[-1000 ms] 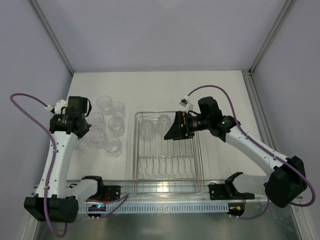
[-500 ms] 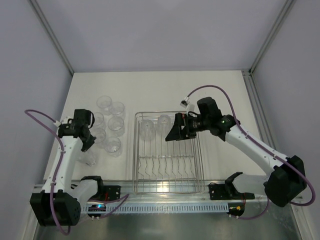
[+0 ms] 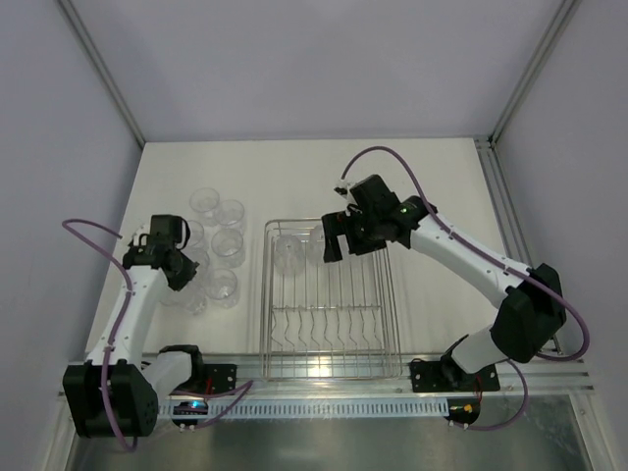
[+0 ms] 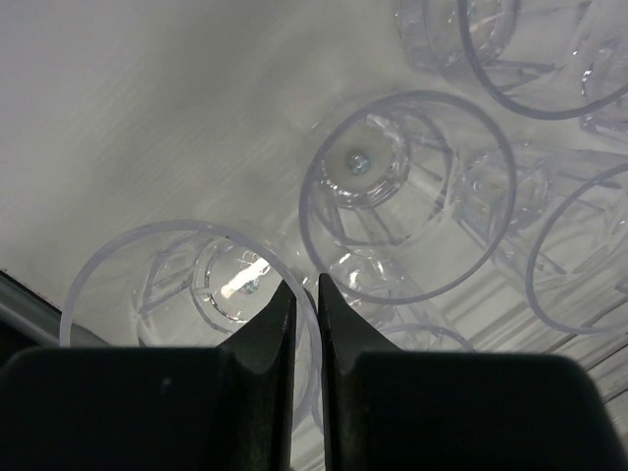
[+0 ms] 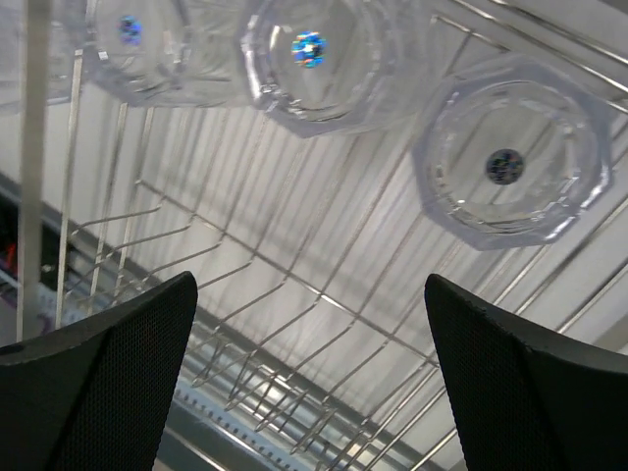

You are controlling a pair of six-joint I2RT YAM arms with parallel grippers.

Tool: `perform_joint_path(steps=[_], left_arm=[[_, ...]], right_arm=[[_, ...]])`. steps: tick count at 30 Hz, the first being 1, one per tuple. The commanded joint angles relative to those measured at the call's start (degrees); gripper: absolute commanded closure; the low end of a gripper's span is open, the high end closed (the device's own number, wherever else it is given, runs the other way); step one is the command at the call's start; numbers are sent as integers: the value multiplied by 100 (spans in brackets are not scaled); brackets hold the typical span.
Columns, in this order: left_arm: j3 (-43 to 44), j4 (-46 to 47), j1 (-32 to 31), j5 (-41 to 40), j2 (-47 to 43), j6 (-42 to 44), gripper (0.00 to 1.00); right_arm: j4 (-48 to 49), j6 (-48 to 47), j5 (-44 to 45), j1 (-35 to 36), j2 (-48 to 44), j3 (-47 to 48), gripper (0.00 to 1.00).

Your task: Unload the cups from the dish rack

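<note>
The silver wire dish rack (image 3: 263, 314) lies in the middle of the table. Three clear cups (image 3: 287, 253) sit upside down at its far end. My right gripper (image 3: 332, 247) hovers over that end, open wide and empty. In the right wrist view its gripper (image 5: 314, 383) has the rack bars (image 5: 324, 294) below it, with upturned cups (image 5: 505, 167) beyond the fingertips. My left gripper (image 3: 177, 270) is low among several clear cups (image 3: 228, 245) on the table left of the rack. In the left wrist view the gripper (image 4: 304, 285) is shut on the rim of one cup (image 4: 186, 285).
A row of curved prongs (image 3: 329, 329) crosses the rack's near half. A metal rail (image 3: 324, 402) runs along the table's near edge by the arm bases. Enclosure walls and frame posts (image 3: 108, 83) bound the table at the left, back and right.
My left gripper has come down and toward the rack, into the group of cups on the table. My right wrist has turned and moved left and farther back over the rack's far end.
</note>
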Motion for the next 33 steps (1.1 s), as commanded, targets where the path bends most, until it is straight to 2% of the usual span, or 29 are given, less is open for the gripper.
perform_joint_path(steps=[1,11,14,15,17,18,20,24,26,31,32,33], left_arm=[[-169,257,33,72,68,-6,100],[-468,591,33,274,217,-68,100],[-477,626,32,335,305,-59,90],[-477,626,33,344,323,-50,81],[-477,609,33,397,376,-41,70],[-477,609,33,397,376,-50,60],[-468,591,33,415,332,-50,50],[-460,556,33,467,174,-41,36],[-425,486,33,554,60,-67,32],[-310,293,33,748,-169,-94,29],[-258,240,33,783,-204,-76,29],[-205,153,33,853,-291,-85,29]], right_arm=[[-491,-263,1284,8,299,276,0],[-210,-553,1962,8,748,206,1],[-105,-668,2042,-18,907,224,0],[-17,-694,1999,-27,1003,224,0],[71,-738,1998,-45,1082,224,0],[158,-764,2050,-36,1170,241,0],[264,-791,2103,-54,1249,303,0],[519,-764,2253,-62,1267,355,0],[616,-773,2419,-71,1276,425,0],[634,-844,2411,-97,1548,645,3],[582,-844,2333,-98,1670,689,8],[564,-826,2280,-115,1706,724,25]])
